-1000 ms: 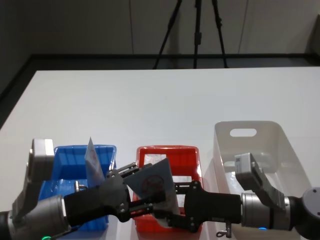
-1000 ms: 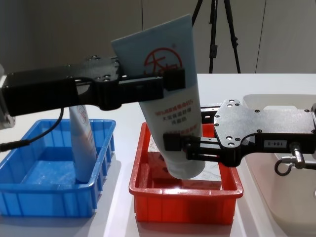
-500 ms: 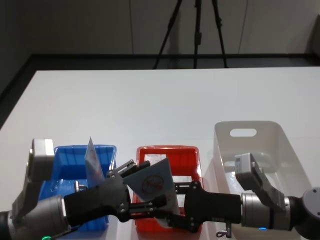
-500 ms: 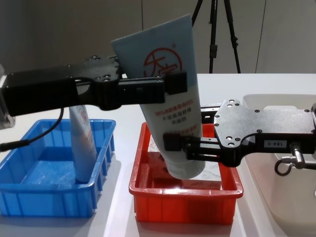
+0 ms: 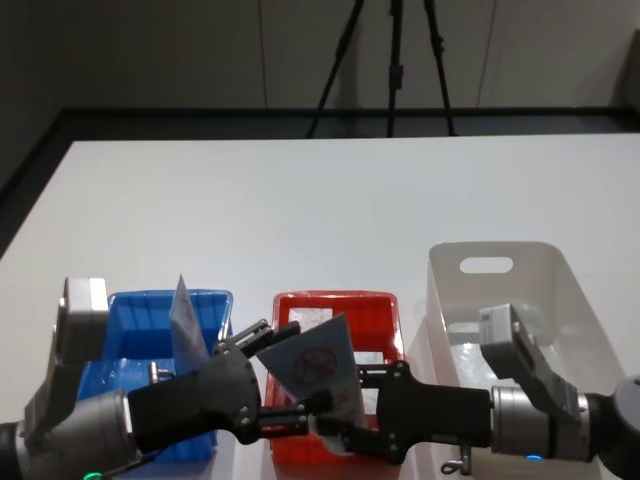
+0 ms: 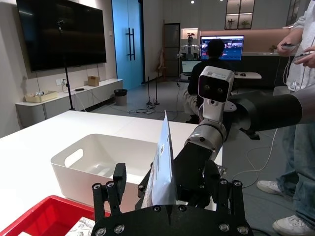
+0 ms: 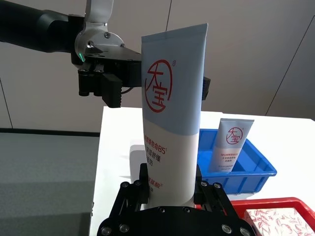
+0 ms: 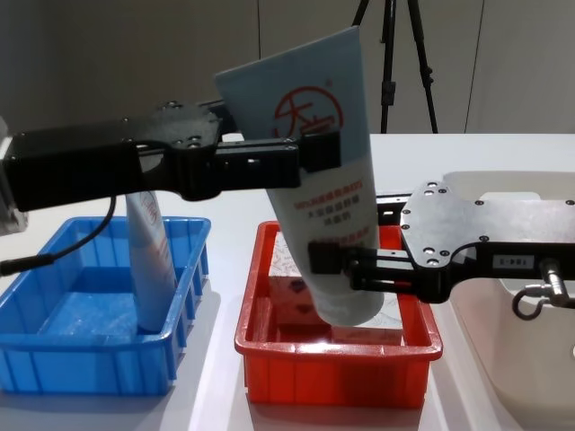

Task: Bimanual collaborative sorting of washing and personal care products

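**Table** (image 5: 300, 200): a white surface carrying three bins in a row along its near edge.

**White bin** (image 5: 560, 280): the largest bin, at the right, with a handle slot in its far wall.

**Blue bin** (image 8: 54, 359): at the left of the row.

**Red bin** (image 8: 332, 368): in the middle, just beside each of the other two bins.

**Left gripper** (image 8: 319, 153): reaches in from the left above the red bin, level with the upper part of the held tube (image 8: 305, 108). One finger lies on the near side of the tube and one on the far side. The left wrist view shows a clear gap between a finger and the tube's edge, so the fingers are spread and the hold is released.

**Right gripper** (image 8: 328, 265): reaches in from the right, lower down. Its fingers are clenched on the tube's white lower part.

**Held tube**: pale blue above and white below, with a red circle logo and red text. The flat crimped end is up. It is tilted, with the top leaning left and the lower end toward the right, and it is raised over the red bin.

**Second tube** (image 8: 153, 269): same markings. It stands nearly upright, crimped end up, at the right side of the blue bin.

**Patterned box** (image 7: 283, 219): white with red leafy print, lying inside the red bin. How many such boxes lie there cannot be told.
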